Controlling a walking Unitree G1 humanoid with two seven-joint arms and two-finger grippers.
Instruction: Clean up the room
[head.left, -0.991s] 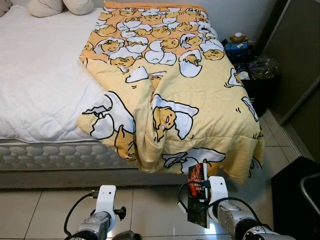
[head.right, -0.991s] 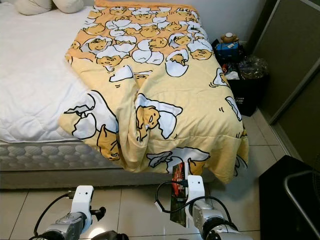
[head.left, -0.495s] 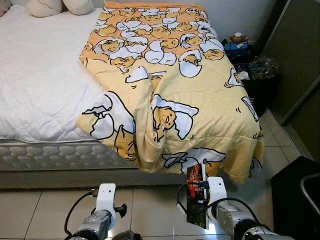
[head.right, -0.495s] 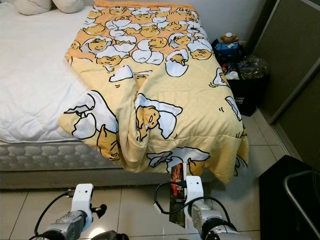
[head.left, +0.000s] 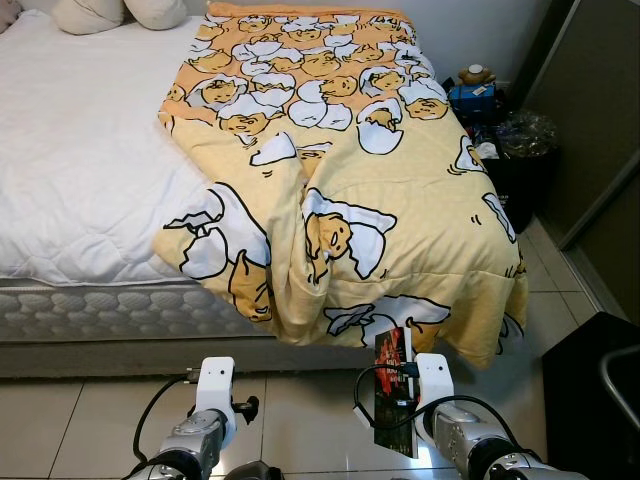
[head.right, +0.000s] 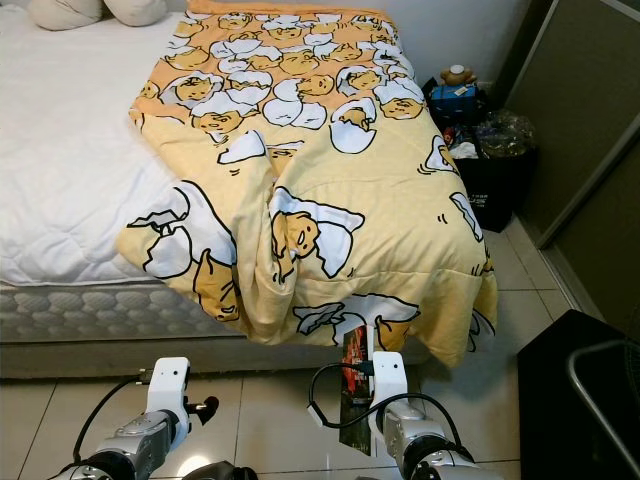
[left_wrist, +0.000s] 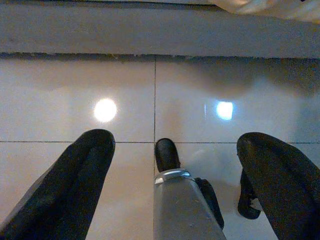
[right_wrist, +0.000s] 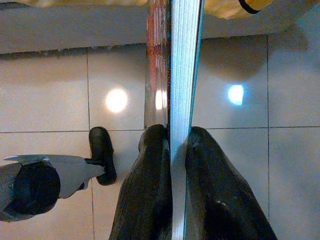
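- Currently the right gripper (right_wrist: 172, 150) is clamped on a thin dark-covered book with red print (head.left: 393, 390), black fingers (right_wrist: 150, 170) pressing both faces; book stands upright on edge, page edges up.
- Book sits low in front of the robot over the glossy beige tiled floor (head.left: 300, 400), just before the foot of the bed, its top edge overlapping the hanging quilt edge in the head views.
- Left gripper (left_wrist: 172, 155) hangs over the floor tiles, its two black fingers (left_wrist: 85, 170) spread wide apart, nothing between them.
- Yellow quilt printed with cartoon eggs (head.left: 340, 180) covers the right part of the bed and drapes over the foot end, bunched in a fold near the middle.
- White quilted mattress cover (head.left: 80, 170) is exposed on the left part of the bed; two pale pillows (head.left: 120, 12) at the head.
- Black bin with a clear bag (head.left: 520, 160) stands right of the bed; a blue box (head.left: 473, 100) with a small brown plush toy (head.left: 476, 74) on it behind the bin.
- Dark sliding wardrobe door (head.left: 590, 120) at far right.
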